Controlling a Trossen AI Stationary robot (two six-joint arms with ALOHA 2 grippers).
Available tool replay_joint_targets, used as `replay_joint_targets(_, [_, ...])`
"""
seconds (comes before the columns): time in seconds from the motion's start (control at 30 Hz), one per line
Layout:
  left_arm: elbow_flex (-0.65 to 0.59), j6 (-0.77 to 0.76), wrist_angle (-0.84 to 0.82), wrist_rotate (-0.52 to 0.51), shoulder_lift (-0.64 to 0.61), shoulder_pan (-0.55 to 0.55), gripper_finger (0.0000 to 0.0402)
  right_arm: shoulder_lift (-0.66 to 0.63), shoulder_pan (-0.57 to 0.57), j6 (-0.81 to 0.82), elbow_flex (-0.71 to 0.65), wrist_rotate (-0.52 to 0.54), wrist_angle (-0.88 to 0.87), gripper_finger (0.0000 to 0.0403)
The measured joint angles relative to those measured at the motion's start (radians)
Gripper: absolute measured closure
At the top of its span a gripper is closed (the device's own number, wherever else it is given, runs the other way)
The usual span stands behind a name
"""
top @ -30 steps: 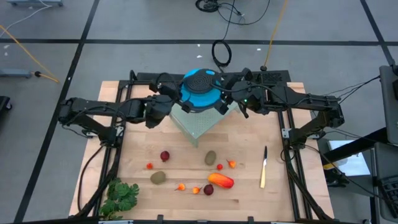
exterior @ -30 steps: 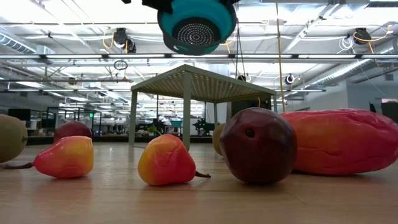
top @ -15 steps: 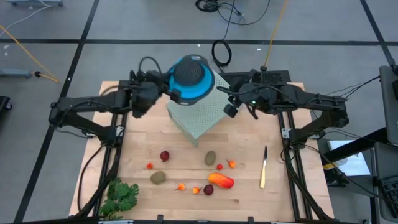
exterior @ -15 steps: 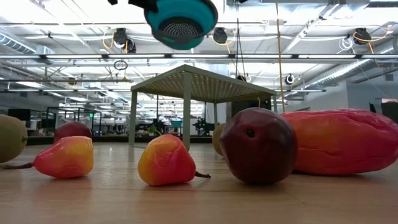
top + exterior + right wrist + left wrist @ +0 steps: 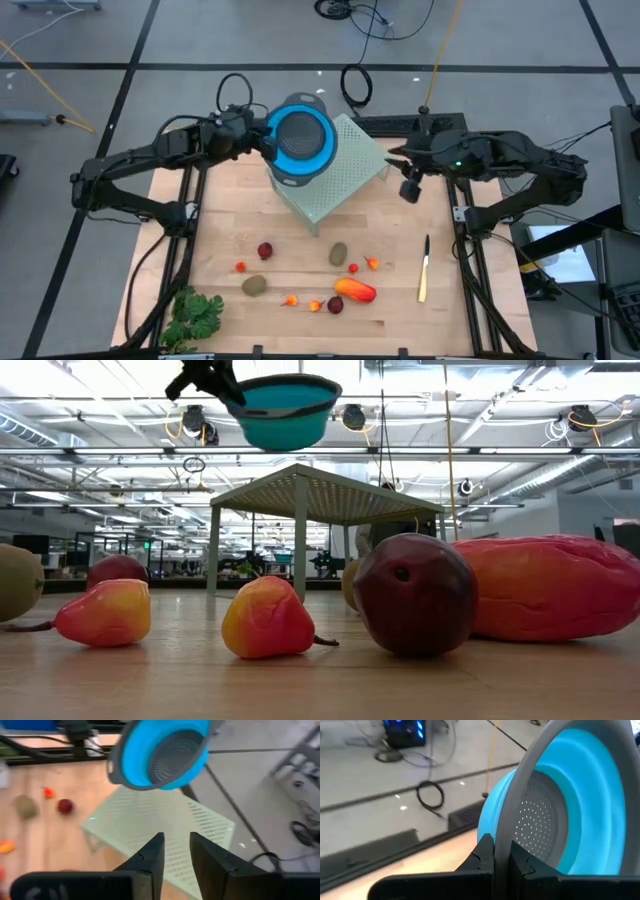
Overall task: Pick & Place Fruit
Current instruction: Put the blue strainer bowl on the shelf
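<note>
My left gripper (image 5: 258, 141) is shut on a blue colander (image 5: 301, 140) with a grey rim, held above the pale green perforated stand (image 5: 330, 180). In the low view the colander (image 5: 285, 410) sits level, mouth up. My right gripper (image 5: 408, 186) is open and hangs apart from it, over the stand's right side. The fruit lie on the board's near half: a long orange-red piece (image 5: 355, 290), two brown-green ovals (image 5: 338, 253) (image 5: 254, 285), two dark red balls (image 5: 265, 250) (image 5: 335, 305) and several tiny orange and red pieces. My left gripper pinches the colander's grey rim (image 5: 508, 820) between its two fingers, on the side facing the table's left. The fingers (image 5: 485, 851) come in about level from the left. The colander is lifted clear above the stand, mouth up.
The green stand (image 5: 320, 495) stands on thin legs at the board's far middle. A green leafy bunch (image 5: 193, 318) lies at the near left corner, and a slim yellow-handled knife (image 5: 424, 270) lies near the right edge. Bare wood shows between stand and fruit.
My right gripper has drawn back from the colander toward the table's right edge. My left gripper has carried the colander a little toward the left and has turned it from tilted, with the perforated base showing, to level with the mouth up.
</note>
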Motion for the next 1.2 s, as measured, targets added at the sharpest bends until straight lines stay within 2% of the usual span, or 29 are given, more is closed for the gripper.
replay_joint_targets(0.3, [0.000,-0.076,-0.057,0.229,0.000,0.051,0.0399,-0.071,0.000,0.000,0.000,-0.197,-0.026,0.0397])
replay_joint_targets(0.6, [0.000,-0.147,-0.083,0.392,0.000,0.078,0.0399,-0.091,0.000,-0.052,0.000,-0.317,-0.018,0.0402])
replay_joint_targets(0.9, [0.000,-0.280,-0.078,0.418,0.007,0.063,0.0399,-0.163,-0.001,-0.197,-0.027,-0.404,0.024,0.0402])
replay_joint_targets(1.2, [0.000,-0.392,-0.081,0.414,0.009,0.052,0.0399,-0.393,-0.001,-0.221,-0.310,-0.426,0.265,0.0403])
